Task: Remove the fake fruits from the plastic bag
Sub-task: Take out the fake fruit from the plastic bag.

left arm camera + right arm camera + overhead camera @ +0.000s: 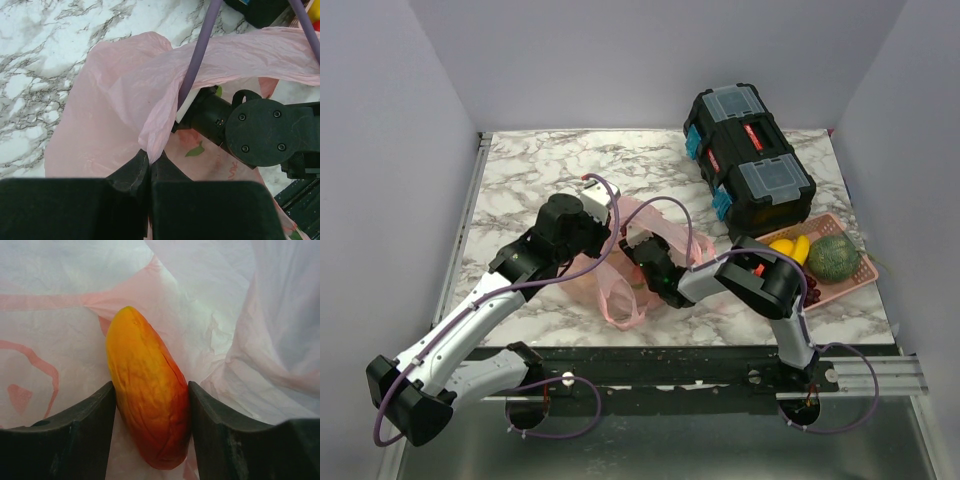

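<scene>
The bag (115, 100) is thin pink plastic film, translucent and crinkly, with a soft sheen along its folds. At the centre of the right wrist view, the fruit (150, 405) is orange-yellow plastic shading to red, finely wrinkled and slightly glossy. The fingers (75, 440) at the bottom of that view are matt black and faintly grainy. The table (520, 190) has a smooth marble-pattern top, white with grey veins. At upper right of the top view, the toolbox (750, 150) is hard black plastic with clear lids. The basket (845, 288) is rigid pink plastic. The melon (834, 257) looks rough and netted, the banana (790, 245) glossy. The cable (197, 55) is smooth purple.
</scene>
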`<state>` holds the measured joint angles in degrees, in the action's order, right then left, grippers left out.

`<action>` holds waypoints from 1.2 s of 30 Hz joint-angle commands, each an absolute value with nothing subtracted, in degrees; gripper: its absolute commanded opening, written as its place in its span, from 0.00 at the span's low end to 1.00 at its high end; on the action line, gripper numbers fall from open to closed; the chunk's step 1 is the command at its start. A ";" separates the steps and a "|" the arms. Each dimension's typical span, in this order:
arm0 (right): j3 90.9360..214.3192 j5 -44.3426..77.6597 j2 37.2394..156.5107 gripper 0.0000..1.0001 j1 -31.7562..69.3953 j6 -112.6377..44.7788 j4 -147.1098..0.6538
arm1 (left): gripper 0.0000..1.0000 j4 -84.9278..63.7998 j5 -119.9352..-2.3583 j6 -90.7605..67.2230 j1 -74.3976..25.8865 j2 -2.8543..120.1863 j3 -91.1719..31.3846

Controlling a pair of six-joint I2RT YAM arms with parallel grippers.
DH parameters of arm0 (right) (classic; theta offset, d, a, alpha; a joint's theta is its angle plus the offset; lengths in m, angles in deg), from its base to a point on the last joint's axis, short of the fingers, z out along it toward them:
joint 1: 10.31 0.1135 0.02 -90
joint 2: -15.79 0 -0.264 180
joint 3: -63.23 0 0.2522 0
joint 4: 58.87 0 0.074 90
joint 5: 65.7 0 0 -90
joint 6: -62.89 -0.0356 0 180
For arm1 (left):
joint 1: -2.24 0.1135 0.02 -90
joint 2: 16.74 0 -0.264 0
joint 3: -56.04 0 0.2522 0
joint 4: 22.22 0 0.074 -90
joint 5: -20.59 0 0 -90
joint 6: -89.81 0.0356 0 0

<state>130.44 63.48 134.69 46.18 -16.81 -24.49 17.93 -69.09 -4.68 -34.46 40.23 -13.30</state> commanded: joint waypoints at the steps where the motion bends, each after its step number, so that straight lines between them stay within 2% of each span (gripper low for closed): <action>1: 131.63 61.18 134.20 0.48 45.77 -19.05 -26.10 | 0.00 17.19 -68.31 -4.40 -34.53 40.24 -12.89; 6: 131.82 59.84 130.41 0.27 45.77 -20.26 -29.27 | 0.00 17.20 -68.51 -4.33 -34.60 40.39 -12.92; 14: 127.29 52.76 119.58 0.10 45.77 -29.34 -35.42 | 0.00 17.16 -68.88 -4.39 -34.58 40.74 -13.09; 21: 123.56 43.97 113.89 0.06 45.77 -37.07 -40.89 | 0.00 17.37 -68.97 -4.45 -34.54 41.01 -13.28; 36: 118.49 27.94 100.58 0.05 45.81 -47.10 -45.26 | 0.00 17.64 -68.97 -4.59 -34.51 41.86 -13.53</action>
